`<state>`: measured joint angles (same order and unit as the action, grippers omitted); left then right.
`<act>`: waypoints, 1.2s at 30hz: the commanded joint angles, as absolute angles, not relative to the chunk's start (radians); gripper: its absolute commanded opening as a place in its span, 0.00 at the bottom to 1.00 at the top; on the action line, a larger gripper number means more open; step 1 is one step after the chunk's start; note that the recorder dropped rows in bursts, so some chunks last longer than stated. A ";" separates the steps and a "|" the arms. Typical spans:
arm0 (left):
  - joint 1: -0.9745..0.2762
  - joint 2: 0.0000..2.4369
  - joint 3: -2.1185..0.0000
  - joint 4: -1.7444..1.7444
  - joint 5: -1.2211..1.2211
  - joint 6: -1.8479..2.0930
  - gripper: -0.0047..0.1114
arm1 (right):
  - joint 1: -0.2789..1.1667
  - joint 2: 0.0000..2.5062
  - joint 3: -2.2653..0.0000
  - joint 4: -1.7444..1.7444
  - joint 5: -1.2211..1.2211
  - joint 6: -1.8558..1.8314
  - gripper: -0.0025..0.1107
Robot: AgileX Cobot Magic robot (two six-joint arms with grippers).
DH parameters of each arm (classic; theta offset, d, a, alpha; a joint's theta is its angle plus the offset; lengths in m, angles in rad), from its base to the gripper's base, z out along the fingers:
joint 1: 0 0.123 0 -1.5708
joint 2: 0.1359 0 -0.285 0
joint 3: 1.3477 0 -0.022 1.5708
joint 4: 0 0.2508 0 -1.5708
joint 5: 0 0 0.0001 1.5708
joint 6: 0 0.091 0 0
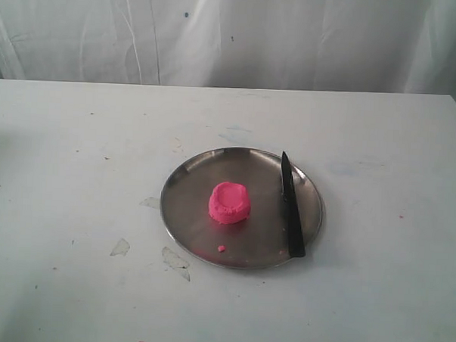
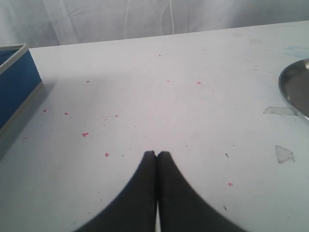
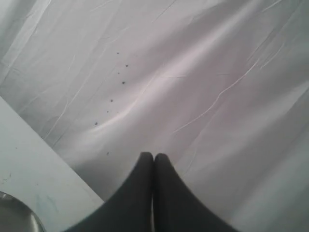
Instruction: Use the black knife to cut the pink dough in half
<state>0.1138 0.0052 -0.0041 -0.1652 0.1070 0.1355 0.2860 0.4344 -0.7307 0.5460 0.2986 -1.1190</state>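
Exterior view: saw the pink dough whole, dented on top, at the frame's centre on a steel plate. Found the black knife lying on the plate's right part, tip toward the upper frame, apart from the dough. Noted a tiny pink crumb just below the dough.

Left wrist view: found the left gripper pressed together, empty, over the white table; blue box nearby.

Right wrist view: found the right gripper likewise closed, holding nothing, before a white sheet.
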 commanded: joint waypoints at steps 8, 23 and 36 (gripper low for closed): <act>0.117 0.000 0.000 -0.170 0.106 0.135 0.04 | 0.309 0.687 -0.746 0.875 0.474 -0.771 0.02; 0.117 0.000 0.000 -0.170 0.106 0.135 0.04 | 0.429 1.249 -0.766 0.697 0.759 -0.990 0.02; 0.117 0.000 0.000 -0.170 0.106 0.135 0.04 | 0.218 1.235 -1.025 0.987 0.262 -0.977 0.02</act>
